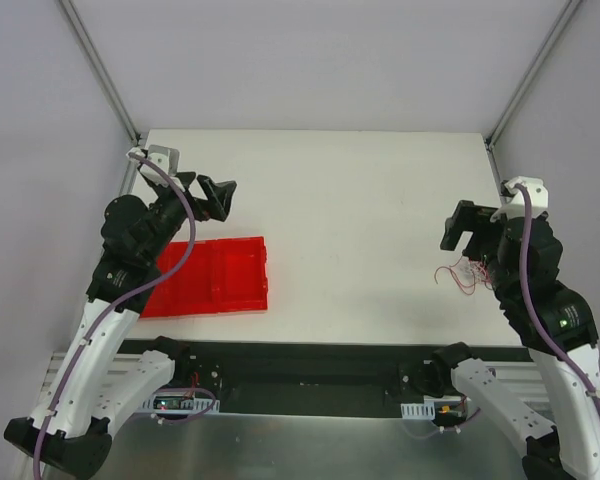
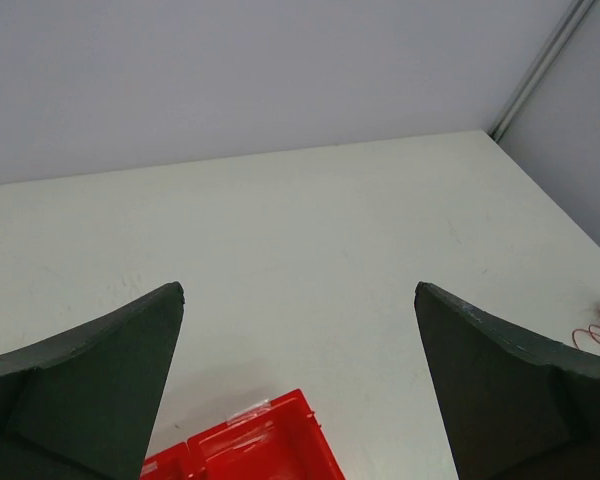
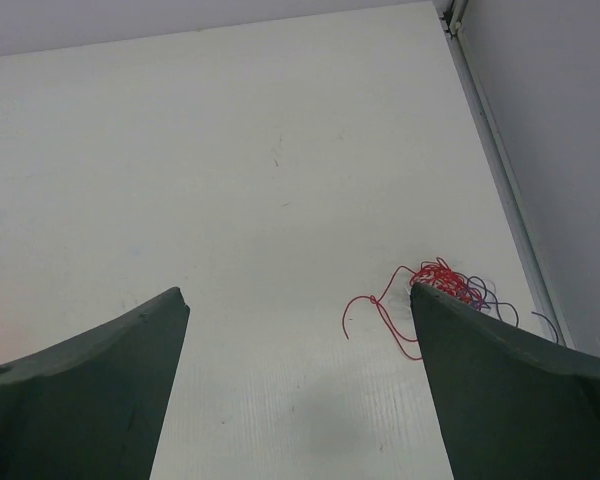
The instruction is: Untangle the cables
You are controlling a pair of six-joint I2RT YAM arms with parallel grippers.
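White table (image 1: 360,200) bears one tangle of cables (image 3: 442,278), one red tray (image 1: 215,275); left hand (image 1: 202,195), right hand (image 1: 467,232) released.

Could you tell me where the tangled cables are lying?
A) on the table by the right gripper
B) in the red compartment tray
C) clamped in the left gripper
A: the cables lie loose on the white table beside the open right gripper, well away from the red compartment tray.
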